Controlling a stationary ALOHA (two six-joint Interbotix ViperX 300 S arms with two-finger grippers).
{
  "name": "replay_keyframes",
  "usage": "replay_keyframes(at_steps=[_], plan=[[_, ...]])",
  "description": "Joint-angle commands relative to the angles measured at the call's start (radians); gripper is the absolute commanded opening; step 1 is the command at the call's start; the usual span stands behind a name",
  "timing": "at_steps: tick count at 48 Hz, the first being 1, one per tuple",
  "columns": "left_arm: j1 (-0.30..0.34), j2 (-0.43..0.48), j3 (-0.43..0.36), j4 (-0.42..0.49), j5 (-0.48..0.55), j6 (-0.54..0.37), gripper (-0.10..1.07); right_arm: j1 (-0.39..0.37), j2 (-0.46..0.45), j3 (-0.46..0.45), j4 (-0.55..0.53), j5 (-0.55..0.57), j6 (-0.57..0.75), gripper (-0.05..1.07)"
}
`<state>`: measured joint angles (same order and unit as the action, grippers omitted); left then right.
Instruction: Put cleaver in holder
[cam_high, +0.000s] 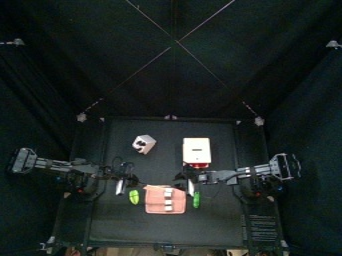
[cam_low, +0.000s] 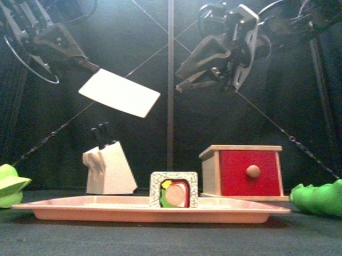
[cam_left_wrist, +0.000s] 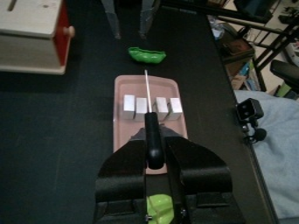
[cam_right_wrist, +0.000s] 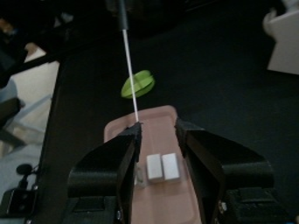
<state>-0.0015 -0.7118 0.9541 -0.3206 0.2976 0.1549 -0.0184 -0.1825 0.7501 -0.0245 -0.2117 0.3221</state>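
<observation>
You have the white-bladed, black-handled cleaver (cam_low: 120, 93) clamped by its handle in the left end effector (cam_left_wrist: 153, 156), aloft above the tabletop's left side, so lowering it into the white slotted knife holder (cam_low: 110, 167) remains.

- both arms are matte black, chunky jointed segments
- black cables loop off them up top
- left hand (cam_left_wrist: 155, 166) and right hand (cam_right_wrist: 160, 150): two broad black plastic jaws each

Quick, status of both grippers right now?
Left gripper: shut on the black-handled cleaver with the white blade.
Right gripper: open, holding nothing.
</observation>
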Motion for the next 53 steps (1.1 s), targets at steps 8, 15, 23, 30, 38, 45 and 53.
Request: replay_keyframes(at_steps=[8, 15, 23, 30, 38, 45, 53], plan=[[0.163, -0.012, -0.221, 0.087, 0.353, -0.055, 0.38, -0.069, -0.005, -0.003, 0.028, -0.038, 0.0, 0.75], [0.218, -0.017, -0.333, 0.224, 0.537, -0.178, 0.38, -0.071, -0.003, 0.014, 0.028, -0.038, 0.0, 0.75], [0.23, -0.041, -0.425, 0.417, 0.706, -0.377, 0.37, -0.071, -0.009, 0.026, 0.031, -0.038, 0.0, 0.75], [0.233, -0.081, -0.462, 0.514, 0.765, -0.518, 0.37, -0.078, -0.009, 0.029, 0.031, -0.038, -0.002, 0.75], [0.239, -0.107, -0.469, 0.629, 0.801, -0.611, 0.37, -0.091, -0.005, 0.029, 0.029, -0.038, -0.002, 0.75], [0.27, -0.092, -0.445, 0.703, 0.804, -0.624, 0.37, -0.097, 0.002, 0.031, 0.029, -0.038, -0.002, 0.75], [0.319, -0.071, -0.403, 0.713, 0.798, -0.623, 0.37, -0.101, 0.002, 0.031, 0.028, -0.038, -0.002, 0.75]])
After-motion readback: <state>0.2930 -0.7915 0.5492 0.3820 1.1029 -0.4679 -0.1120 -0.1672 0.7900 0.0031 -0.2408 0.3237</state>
